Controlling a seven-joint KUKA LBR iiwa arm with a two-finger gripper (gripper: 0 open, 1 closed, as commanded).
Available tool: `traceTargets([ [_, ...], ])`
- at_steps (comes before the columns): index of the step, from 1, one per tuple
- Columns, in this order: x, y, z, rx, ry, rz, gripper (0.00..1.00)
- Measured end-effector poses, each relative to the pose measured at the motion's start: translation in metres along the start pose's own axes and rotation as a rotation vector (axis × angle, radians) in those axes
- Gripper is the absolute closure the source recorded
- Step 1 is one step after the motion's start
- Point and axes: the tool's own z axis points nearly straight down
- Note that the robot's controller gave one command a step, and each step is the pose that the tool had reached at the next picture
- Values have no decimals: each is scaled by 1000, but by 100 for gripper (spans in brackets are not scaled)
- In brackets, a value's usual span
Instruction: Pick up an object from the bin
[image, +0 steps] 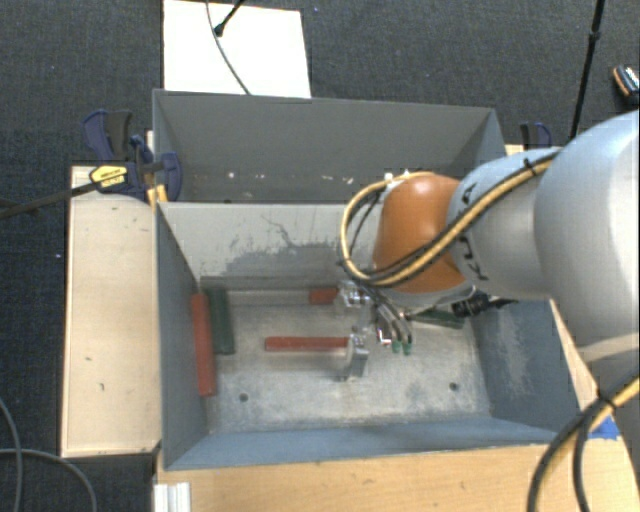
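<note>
Against the left wall of the grey bin (178, 320) lies a long red block (205, 345), with a dark green block (220, 320) just beside it on its right. Further right, a small reddish block (322, 296) sits at the foot of the back wall. A flat red bar (305, 344) lies crosswise on the mid floor, apart from the others. The gripper (353, 362) is down at the bar's right end, touching or just beside it; whether it is open or closed I cannot tell. A green piece (440, 318) lies further right, partly hidden under the arm.
</note>
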Motion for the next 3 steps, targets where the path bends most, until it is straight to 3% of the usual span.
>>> traceTargets([
  [1,-1,-1,-1,1,-2,-2,100],
  [2,5,-21,-127,1,-10,-17,100],
  [3,22,-50,-202,2,-7,-336,100],
])
